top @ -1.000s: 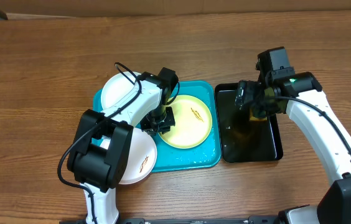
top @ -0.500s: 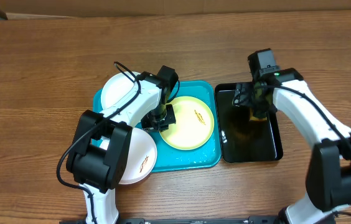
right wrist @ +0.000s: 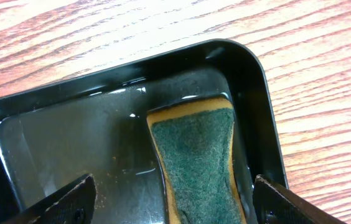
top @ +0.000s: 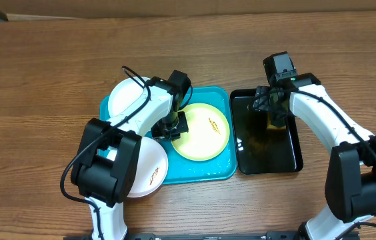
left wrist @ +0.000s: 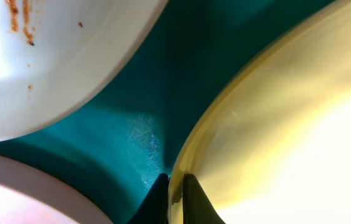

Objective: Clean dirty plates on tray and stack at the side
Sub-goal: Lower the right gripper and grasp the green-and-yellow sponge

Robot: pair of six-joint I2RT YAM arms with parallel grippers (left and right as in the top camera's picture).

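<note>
The yellow-green-rimmed plate (top: 205,131) lies on the turquoise tray (top: 223,171), with a small orange smear on it. My left gripper (top: 175,127) is shut on this plate's left rim; in the left wrist view the jaws (left wrist: 175,186) pinch the rim (left wrist: 275,124). A white plate (top: 127,100) overlaps the tray's back left corner. Another white plate (top: 149,170), with an orange smear, overlaps the front left corner. My right gripper (top: 273,110) is open over the black tray, its fingers (right wrist: 172,193) on either side of a green-topped sponge (right wrist: 197,158).
The glossy black tray (top: 268,157) holds shallow water and stands just right of the turquoise tray; it also shows in the right wrist view (right wrist: 70,137). The sponge lies against its far right wall. Bare wooden table (top: 41,80) surrounds both trays.
My right gripper has moved down over the black tray. My left gripper and the plate it holds have barely shifted.
</note>
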